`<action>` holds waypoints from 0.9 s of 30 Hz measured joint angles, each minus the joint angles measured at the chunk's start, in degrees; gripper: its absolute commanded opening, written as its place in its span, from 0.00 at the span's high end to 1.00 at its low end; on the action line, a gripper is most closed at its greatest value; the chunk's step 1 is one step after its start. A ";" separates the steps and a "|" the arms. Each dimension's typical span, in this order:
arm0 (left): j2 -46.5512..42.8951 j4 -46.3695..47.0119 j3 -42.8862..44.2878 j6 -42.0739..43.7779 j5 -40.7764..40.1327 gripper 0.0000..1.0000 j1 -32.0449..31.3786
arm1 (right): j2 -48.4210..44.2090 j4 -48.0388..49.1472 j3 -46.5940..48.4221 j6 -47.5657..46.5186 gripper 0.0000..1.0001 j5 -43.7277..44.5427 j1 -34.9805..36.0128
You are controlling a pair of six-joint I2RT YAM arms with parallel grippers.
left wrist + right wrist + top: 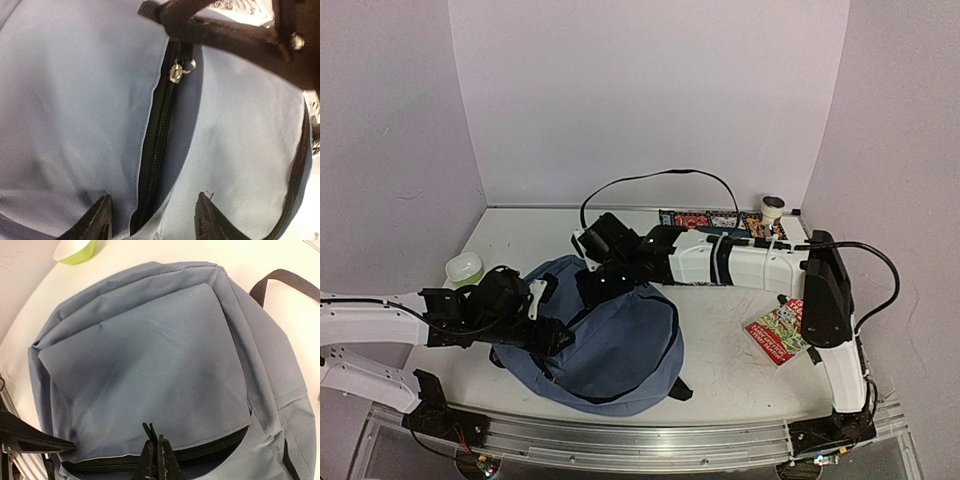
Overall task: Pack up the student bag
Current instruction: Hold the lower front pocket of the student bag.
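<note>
The student bag (610, 350) is a large slate-blue backpack lying flat in the middle of the table. It fills the left wrist view (75, 100) and the right wrist view (150, 355). Its front pocket zipper (157, 140) is partly open, with the metal slider (176, 72) near the far end. My right gripper (156, 445) is shut on the black zipper pull tab (150, 432) at the bag's upper edge (605, 285). My left gripper (152, 212) is open, its fingertips (102, 215) pressed on the fabric either side of the zipper, at the bag's left side (545, 335).
A green bowl (464, 268) stands left of the bag, also in the right wrist view (75, 250). A colourful booklet (778, 330) lies at the right. A patterned flat item (705, 219) and a small cup (772, 208) sit at the back.
</note>
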 measured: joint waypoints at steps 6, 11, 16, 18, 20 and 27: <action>4.01 1.21 4.31 2.53 -2.60 0.32 0.00 | -1.02 3.84 -4.61 2.56 1.00 -1.19 -0.17; 7.70 3.47 5.97 5.11 -4.91 0.32 0.00 | -1.15 5.94 -5.52 4.05 1.00 -2.37 -0.27; 11.68 5.29 6.92 7.30 -6.00 0.33 0.00 | -2.48 7.45 -7.67 5.21 1.00 -2.73 -0.27; 12.90 5.66 6.92 8.06 -6.30 0.36 0.00 | -2.80 7.77 -7.93 5.53 1.00 -2.74 -0.27; 13.71 5.92 6.92 8.43 -6.56 0.44 0.00 | -3.09 8.04 -7.97 5.87 1.00 -2.75 -0.27; 14.79 7.23 6.91 9.46 -7.20 0.98 0.02 | -4.50 9.53 -9.68 7.05 1.00 -1.67 -0.25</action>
